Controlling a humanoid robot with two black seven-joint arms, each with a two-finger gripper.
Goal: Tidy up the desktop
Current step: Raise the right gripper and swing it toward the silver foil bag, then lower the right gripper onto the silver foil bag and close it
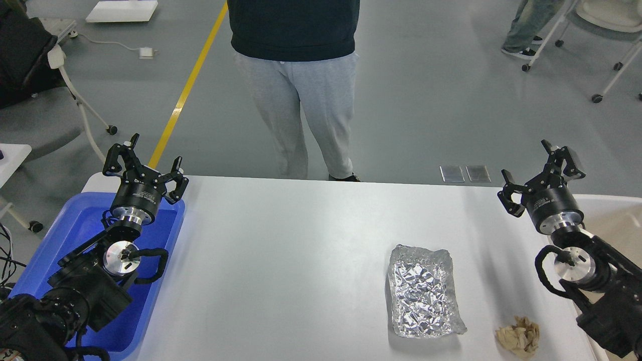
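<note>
The desktop (301, 260) is a wide white tabletop with rounded corners. On its right part lies a crumpled silver foil tray (424, 291), and a crumpled brown paper ball (519, 337) lies near the front right edge. My left gripper (144, 163) is open and empty, raised above the far end of the blue tray. My right gripper (541, 173) is open and empty, raised near the table's right edge, well behind the foil tray and paper ball.
A blue plastic tray (75, 235) sits at the table's left under my left arm. A beige-lined white bin (612, 220) stands at the right edge. A person in grey trousers (296, 100) stands just behind the table. Chairs stand on the floor beyond.
</note>
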